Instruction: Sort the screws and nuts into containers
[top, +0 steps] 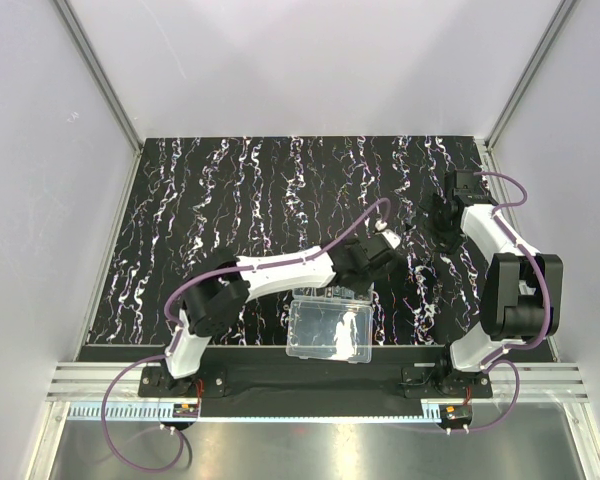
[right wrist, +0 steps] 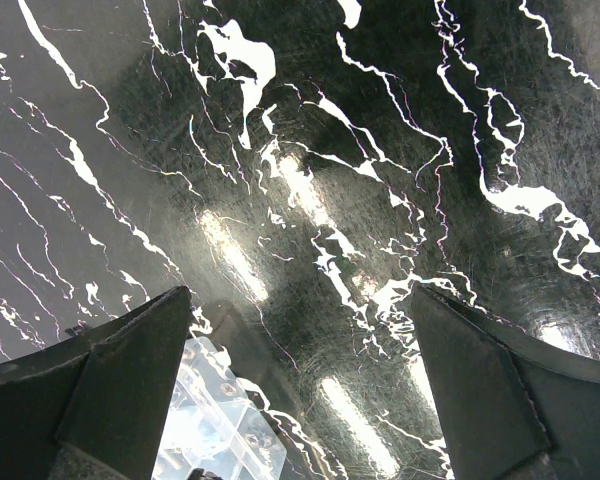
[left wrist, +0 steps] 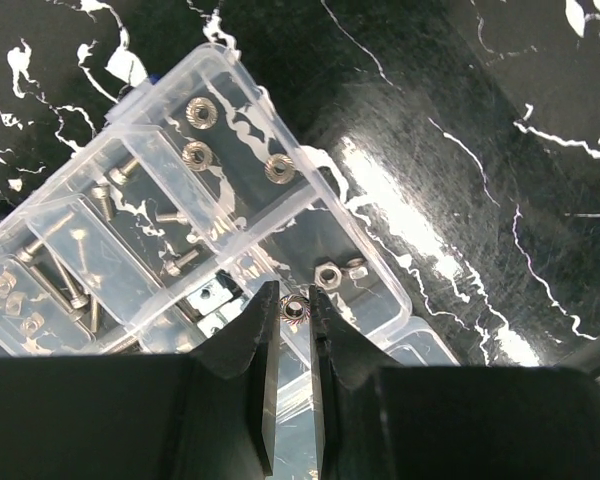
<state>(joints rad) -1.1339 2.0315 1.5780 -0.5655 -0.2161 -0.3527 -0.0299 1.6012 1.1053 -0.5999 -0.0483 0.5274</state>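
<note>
Left claw (left wrist: 294, 300) clenched on one toothed nut (left wrist: 293, 309), over the organizer box (left wrist: 385, 285). Just beyond the tips we count two hex nuts (left wrist: 340, 271) in one cell, and farther out three flanged nuts (left wrist: 279, 168) in another. Right claw (right wrist: 300, 320) gapes wide above the mat (right wrist: 380, 150).

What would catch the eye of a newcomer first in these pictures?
First the black mat with its white-purple streaks. Then, at its near edge, the clear organizer box holding screws and nuts, and the left gripper above it, pinching a small toothed nut. The right gripper hangs wide open over the mat on the right.
</note>
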